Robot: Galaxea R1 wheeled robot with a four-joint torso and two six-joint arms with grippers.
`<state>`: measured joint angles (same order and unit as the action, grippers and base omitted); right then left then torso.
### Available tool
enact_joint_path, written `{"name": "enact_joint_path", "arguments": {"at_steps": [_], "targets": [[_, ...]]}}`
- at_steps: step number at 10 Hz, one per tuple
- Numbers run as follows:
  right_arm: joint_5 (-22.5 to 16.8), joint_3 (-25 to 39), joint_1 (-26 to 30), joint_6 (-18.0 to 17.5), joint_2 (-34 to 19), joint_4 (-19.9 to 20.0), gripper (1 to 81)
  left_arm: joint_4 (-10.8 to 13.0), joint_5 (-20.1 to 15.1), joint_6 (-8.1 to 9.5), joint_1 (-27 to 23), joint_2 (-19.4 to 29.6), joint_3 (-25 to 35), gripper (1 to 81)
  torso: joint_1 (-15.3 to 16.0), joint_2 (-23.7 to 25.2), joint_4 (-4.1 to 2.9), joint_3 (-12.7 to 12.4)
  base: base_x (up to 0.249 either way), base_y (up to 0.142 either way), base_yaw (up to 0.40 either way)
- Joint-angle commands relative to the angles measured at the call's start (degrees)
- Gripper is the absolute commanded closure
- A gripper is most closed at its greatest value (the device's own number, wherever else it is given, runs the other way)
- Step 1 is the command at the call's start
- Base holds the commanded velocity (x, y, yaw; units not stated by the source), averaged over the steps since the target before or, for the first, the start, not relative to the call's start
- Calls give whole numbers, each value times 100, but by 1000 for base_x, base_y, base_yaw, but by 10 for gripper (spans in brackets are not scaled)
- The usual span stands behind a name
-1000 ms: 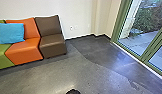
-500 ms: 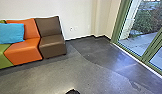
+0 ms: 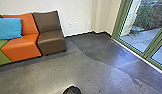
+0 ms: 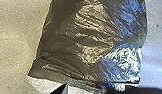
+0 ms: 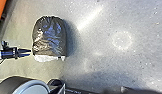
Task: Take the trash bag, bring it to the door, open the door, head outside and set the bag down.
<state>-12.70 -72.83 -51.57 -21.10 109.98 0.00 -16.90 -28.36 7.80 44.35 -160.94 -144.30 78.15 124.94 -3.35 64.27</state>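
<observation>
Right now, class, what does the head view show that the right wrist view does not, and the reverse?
Head view: the light blue pillow, the brown seat and the green-framed glass panels.

Right wrist view: the trash bag and, beside it, the left claw. The head view's dark shape may be the bag; I can't tell.

Both: the grey floor and, apparently, the orange seat.

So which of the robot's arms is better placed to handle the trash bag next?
Left, probably. The right wrist view shows the left claw close beside the trash bag, which looks large in the left wrist view but much smaller in the right one.
</observation>
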Motion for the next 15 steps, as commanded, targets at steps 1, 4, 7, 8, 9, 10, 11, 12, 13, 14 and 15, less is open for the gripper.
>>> {"name": "enact_joint_path", "arguments": {"at_steps": [1, 4, 7, 8, 9, 10, 11, 12, 13, 14, 15], "targets": [[-979, 463, 1099, -61, -475, 404, 10, -139, -390, 37, -800, 97, -2, 10, 356, 549, 0, -2, 0, 0, 0], [-1041, 472, 1152, -61, -431, 413, 10, -103, -469, 55, -888, -122, -19, 10, 1084, 1694, 0, 4, 0, 0, 0], [-1041, 490, 1135, -61, -431, 404, 10, -24, -522, 46, -836, -413, -230, 10, 1134, 1878, 0, 513, 0, 0, 0], [-1041, 472, 1143, -61, -396, 404, 10, -15, -513, 46, -783, -413, -239, 10, 1195, 2011, 0, 567, 0, 0, 0], [-1050, 455, 1170, -61, -360, 404, 10, -24, -513, 46, -756, -387, -257, 10, 1274, 2166, 0, 659, 0, 0, 0], [-1050, 455, 1187, -61, -325, 413, 10, -24, -513, 37, -704, -352, -266, 10, 1381, 2323, 0, 811, 0, 0, 0], [-1050, 437, 1196, -61, -282, 404, 10, -24, -513, 37, -634, -325, -266, 10, 1499, 2516, 0, 991, 0, 0, 0], [-1050, 419, 1196, -61, -246, 404, 10, -33, -496, 37, -572, -299, -266, 10, 1622, 2708, 0, 636, 0, 0, 0], [-1059, 402, 1231, -61, -202, 404, 10, -42, -478, 37, -545, -290, -266, 10, 1740, 2900, 0, 813, 0, 0, 0], [-1249, 384, 1284, -156, -115, 396, 10, -42, -478, 37, -519, -290, -266, 10, 1827, 2975, 0, 933, 0, 0, 0], [-1481, 358, 1363, -193, -18, 387, 10, -42, -478, 37, -502, -290, -266, 10, 1923, 2975, 0, 968, 0, 0, 0]]}}
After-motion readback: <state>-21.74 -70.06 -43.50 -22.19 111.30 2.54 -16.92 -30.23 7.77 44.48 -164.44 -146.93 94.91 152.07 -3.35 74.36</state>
